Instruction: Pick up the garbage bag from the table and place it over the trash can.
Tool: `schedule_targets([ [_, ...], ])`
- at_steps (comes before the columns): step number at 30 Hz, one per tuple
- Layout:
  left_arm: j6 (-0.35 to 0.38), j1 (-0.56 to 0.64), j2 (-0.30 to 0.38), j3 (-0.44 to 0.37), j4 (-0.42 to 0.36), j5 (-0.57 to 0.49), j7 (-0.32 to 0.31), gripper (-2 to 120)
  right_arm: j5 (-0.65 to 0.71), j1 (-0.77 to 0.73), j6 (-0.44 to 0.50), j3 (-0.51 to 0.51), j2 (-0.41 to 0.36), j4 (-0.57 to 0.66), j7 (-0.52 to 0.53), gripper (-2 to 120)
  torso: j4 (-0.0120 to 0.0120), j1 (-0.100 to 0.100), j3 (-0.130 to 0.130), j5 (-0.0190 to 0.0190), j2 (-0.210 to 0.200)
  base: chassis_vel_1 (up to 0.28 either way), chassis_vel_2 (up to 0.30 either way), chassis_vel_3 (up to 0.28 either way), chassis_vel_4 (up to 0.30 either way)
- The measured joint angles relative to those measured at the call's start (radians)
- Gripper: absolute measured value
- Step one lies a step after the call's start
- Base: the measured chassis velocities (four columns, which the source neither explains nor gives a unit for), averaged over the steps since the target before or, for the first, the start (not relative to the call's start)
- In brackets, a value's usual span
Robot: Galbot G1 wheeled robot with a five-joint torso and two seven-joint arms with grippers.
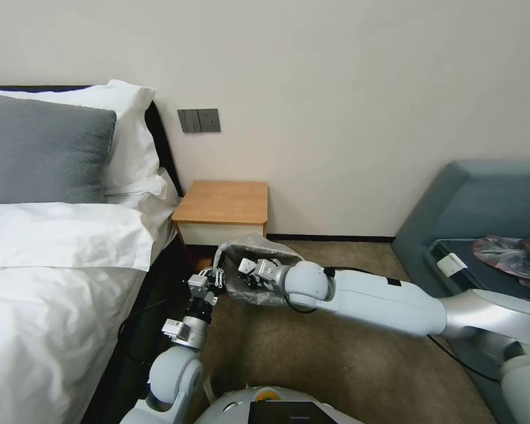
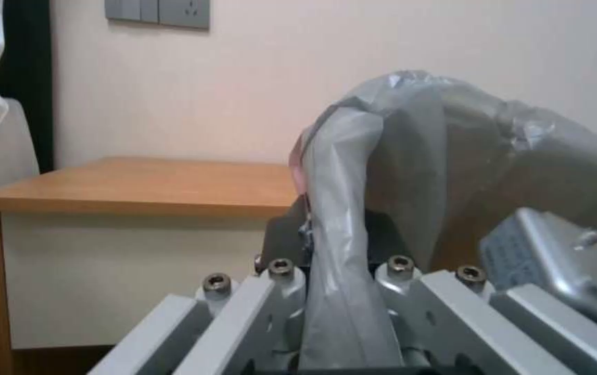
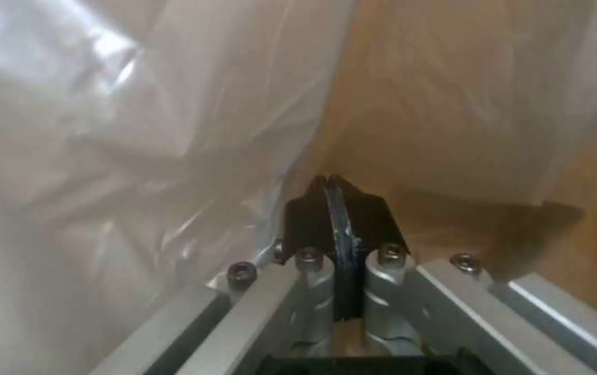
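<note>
The garbage bag, thin wrinkly grey film, hangs puffed open just in front of the table, low over the carpet. My left gripper is shut on the bag's near-left edge, and in the left wrist view a strip of film runs up between its fingers. My right gripper reaches inside the bag's mouth. Its black pads are pressed together, with film all around. The trash can is hidden behind the bag and my arms.
A bed with white sheets lies close on the left. A blue sofa on the right holds flatter plastic bags. A black cable lies by the bed. Open carpet spreads under my right arm.
</note>
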Motion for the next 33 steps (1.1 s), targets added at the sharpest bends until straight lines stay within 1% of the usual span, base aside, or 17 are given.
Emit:
schedule_targets([
  [5, 0.000, 0.002, -0.001, 0.000, -0.004, 0.000, 0.001, 5, 0.002, 0.013, 0.000, -0.014, 0.023, -0.025, 0.009, 0, 0.0001, 0.000, 0.000, 0.0000, 0.000, 0.000, 0.000, 0.000, 0.000],
  [9, 0.000, 0.003, -0.001, 0.000, -0.005, 0.000, 0.001, 5, 0.002, 0.016, 0.001, -0.017, 0.026, -0.029, 0.011, 0, 0.0000, 0.000, 0.000, 0.0000, 0.000, 0.000, 0.000, 0.000, 0.000],
  [10, 0.000, 0.006, -0.001, -0.001, -0.011, 0.001, 0.002, 5, 0.005, 0.030, 0.001, -0.036, 0.042, -0.049, 0.020, 0, 0.0001, 0.000, 0.000, 0.0000, 0.000, 0.000, 0.000, 0.000, 0.000],
  [12, 0.000, 0.006, -0.001, -0.001, -0.011, 0.001, 0.002, 5, 0.008, 0.033, 0.001, -0.041, 0.046, -0.052, 0.025, 0, 0.0001, 0.000, 0.000, 0.0000, 0.000, 0.000, 0.000, 0.000, 0.000],
  [16, -0.001, 0.013, -0.007, -0.002, -0.019, 0.001, 0.006, 5, 0.059, 0.052, 0.001, -0.085, 0.071, -0.071, 0.106, 0, 0.0001, 0.000, 0.000, 0.0001, 0.000, 0.000, 0.000, 0.000, 0.000],
  [26, -0.004, 0.022, -0.012, -0.001, -0.031, 0.007, 0.011, 5, 0.069, 0.075, 0.002, -0.120, 0.067, -0.082, 0.127, 0, 0.0000, 0.000, 0.000, 0.0001, 0.000, 0.000, 0.000, 0.000, 0.000],
  [33, -0.008, 0.024, -0.013, -0.001, -0.031, 0.010, 0.013, 5, 0.076, 0.079, 0.002, -0.122, 0.065, -0.083, 0.132, 0, 0.0001, 0.000, 0.000, 0.0001, 0.000, 0.000, 0.000, 0.000, 0.000],
])
